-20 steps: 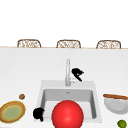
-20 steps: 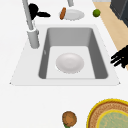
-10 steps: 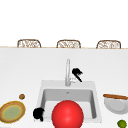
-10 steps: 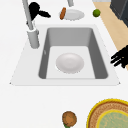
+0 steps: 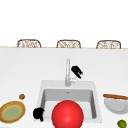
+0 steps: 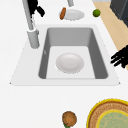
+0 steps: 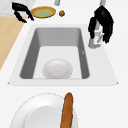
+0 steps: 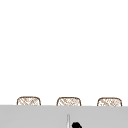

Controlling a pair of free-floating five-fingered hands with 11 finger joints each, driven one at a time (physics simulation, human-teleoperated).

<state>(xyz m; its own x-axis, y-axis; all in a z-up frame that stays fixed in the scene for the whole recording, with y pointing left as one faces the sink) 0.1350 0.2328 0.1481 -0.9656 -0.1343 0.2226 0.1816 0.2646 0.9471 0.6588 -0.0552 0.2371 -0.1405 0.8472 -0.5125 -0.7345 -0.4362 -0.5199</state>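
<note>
My right hand (image 5: 77,71) hovers just right of the tall faucet (image 5: 67,72), behind the sink (image 5: 41,92). In the right side view this hand (image 7: 103,21) hangs over the faucet's base (image 7: 95,41) with relaxed fingers pointing down, holding nothing. My left hand (image 5: 38,113) floats at the sink's front left corner, its fingers spread and empty (image 6: 121,58). A white bowl (image 6: 69,62) lies in the basin. From the front, a red round shape (image 5: 67,117) sits at the same place.
A white plate (image 5: 117,106) with a long bread (image 5: 115,96) stands right of the sink, a lime (image 5: 122,123) near it. At the left are a yellow woven plate (image 5: 12,112) and a small brown ball (image 5: 22,96). Chairs (image 5: 68,44) line the far edge.
</note>
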